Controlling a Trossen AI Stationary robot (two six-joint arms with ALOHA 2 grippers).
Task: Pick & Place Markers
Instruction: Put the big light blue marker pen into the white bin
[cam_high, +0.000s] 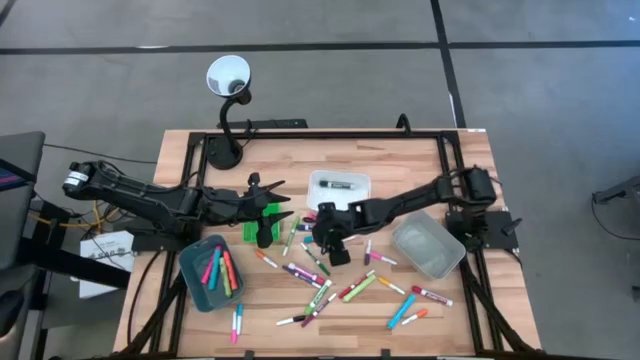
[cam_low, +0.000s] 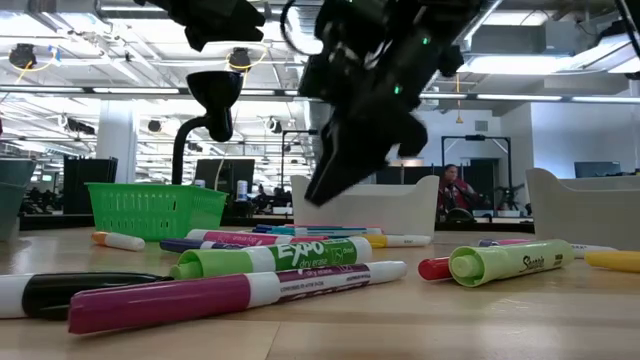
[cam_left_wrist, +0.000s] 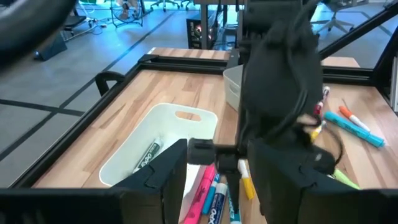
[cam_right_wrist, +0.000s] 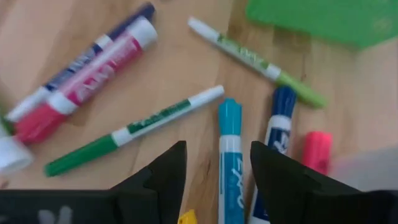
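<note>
Overhead, right claw (cam_high: 318, 236) open above markers (cam_high: 345, 285).

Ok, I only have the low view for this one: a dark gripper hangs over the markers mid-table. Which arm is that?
Observer: It is the right gripper. The high view shows it above the marker pile at the table's centre.
Operator: Is it holding anything?
Observer: No. In the right wrist view its fingers are open, with a teal marker lying on the wood between them.
Operator: And the other arm?
Observer: The left gripper is open and holds nothing, beside the green tray.
</note>
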